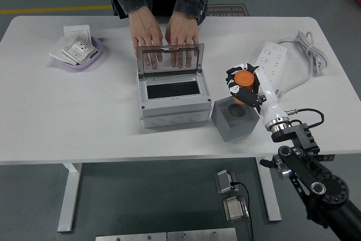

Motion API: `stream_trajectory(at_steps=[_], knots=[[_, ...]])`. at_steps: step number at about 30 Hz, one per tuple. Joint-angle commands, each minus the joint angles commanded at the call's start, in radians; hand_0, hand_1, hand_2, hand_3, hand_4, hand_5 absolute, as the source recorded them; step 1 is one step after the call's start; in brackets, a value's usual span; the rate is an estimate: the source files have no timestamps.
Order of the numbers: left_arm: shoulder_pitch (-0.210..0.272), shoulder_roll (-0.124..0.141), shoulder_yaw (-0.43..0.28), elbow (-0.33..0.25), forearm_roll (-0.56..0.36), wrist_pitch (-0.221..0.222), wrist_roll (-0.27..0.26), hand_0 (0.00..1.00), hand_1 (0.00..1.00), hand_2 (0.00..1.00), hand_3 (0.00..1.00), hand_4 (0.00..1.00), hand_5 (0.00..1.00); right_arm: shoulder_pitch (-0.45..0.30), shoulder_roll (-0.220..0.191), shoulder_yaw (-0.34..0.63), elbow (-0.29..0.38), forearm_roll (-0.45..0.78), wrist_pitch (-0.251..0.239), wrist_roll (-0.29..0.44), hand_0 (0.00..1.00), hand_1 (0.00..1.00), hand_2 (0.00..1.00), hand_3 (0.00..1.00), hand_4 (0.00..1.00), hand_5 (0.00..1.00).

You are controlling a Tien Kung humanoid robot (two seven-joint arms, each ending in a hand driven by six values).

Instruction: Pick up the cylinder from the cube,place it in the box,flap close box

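My right hand (242, 83) is shut on the orange cylinder (243, 79) and holds it in the air, just above and behind the grey cube (235, 118). The cube's top shows a round hole. Left of the cube stands the grey box (171, 95), its clear lid (170, 58) raised upright and its dark inside showing. A person at the far side rests both hands (166, 40) behind the raised lid, fingers showing through it. My left arm is out of sight.
A white power strip (268, 65) with a coiled cable (310, 52) lies at the right rear, close behind my hand. A purple dish (80, 55) with paper packets sits at the far left.
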Motion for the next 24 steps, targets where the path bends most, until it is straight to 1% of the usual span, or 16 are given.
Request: stream_trajectory(at_steps=[1, 2, 7, 8, 13, 14, 18, 20, 24], knots=[[0.000, 0.000, 0.000, 0.000, 0.000, 0.000, 0.000, 0.706, 0.708, 0.677, 0.780, 0.790, 0.606, 0.008, -0.003, -0.005, 0.002, -0.022, -0.010, -0.007, 0.552, 0.431, 0.328, 0.244, 0.076, 0.002], [0.000, 0.000, -0.001, 0.000, 0.001, 0.000, 0.000, 0.705, 0.704, 0.677, 0.778, 0.790, 0.610, 0.018, -0.006, -0.011, 0.004, -0.042, -0.020, -0.016, 0.549, 0.412, 0.304, 0.242, 0.064, 0.002], [0.001, 0.002, -0.007, 0.000, 0.007, 0.000, 0.003, 0.705, 0.704, 0.677, 0.778, 0.790, 0.610, 0.085, -0.022, -0.065, 0.007, -0.170, -0.068, -0.073, 0.549, 0.412, 0.304, 0.242, 0.064, 0.002], [0.001, 0.002, -0.008, 0.000, 0.008, 0.000, 0.004, 0.706, 0.703, 0.676, 0.779, 0.789, 0.607, 0.099, -0.024, -0.078, 0.006, -0.194, -0.073, -0.084, 0.287, 0.227, 0.296, 0.242, 0.054, 0.002], [0.002, 0.005, -0.018, 0.000, 0.016, -0.001, 0.010, 0.706, 0.703, 0.676, 0.779, 0.789, 0.607, 0.191, -0.021, -0.164, -0.025, -0.322, -0.086, -0.144, 0.287, 0.227, 0.296, 0.242, 0.054, 0.002], [0.002, 0.005, -0.019, 0.000, 0.018, -0.001, 0.011, 0.703, 0.702, 0.674, 0.776, 0.788, 0.615, 0.208, -0.018, -0.182, -0.034, -0.344, -0.086, -0.152, 0.030, 0.098, 0.247, 0.236, 0.068, 0.014], [0.002, 0.007, -0.024, 0.000, 0.024, -0.001, 0.014, 0.703, 0.702, 0.674, 0.776, 0.788, 0.615, 0.273, -0.002, -0.250, -0.077, -0.403, -0.084, -0.174, 0.030, 0.098, 0.247, 0.236, 0.068, 0.014], [0.002, 0.007, -0.026, 0.000, 0.027, -0.001, 0.015, 0.704, 0.702, 0.674, 0.774, 0.790, 0.633, 0.306, 0.002, -0.287, -0.101, -0.421, -0.081, -0.184, 0.017, 0.084, 0.245, 0.233, 0.079, 0.031], [0.001, 0.009, -0.030, 0.000, 0.033, 0.000, 0.017, 0.704, 0.702, 0.674, 0.774, 0.790, 0.633, 0.368, 0.004, -0.353, -0.141, -0.437, -0.073, -0.199, 0.017, 0.084, 0.245, 0.233, 0.079, 0.031]])
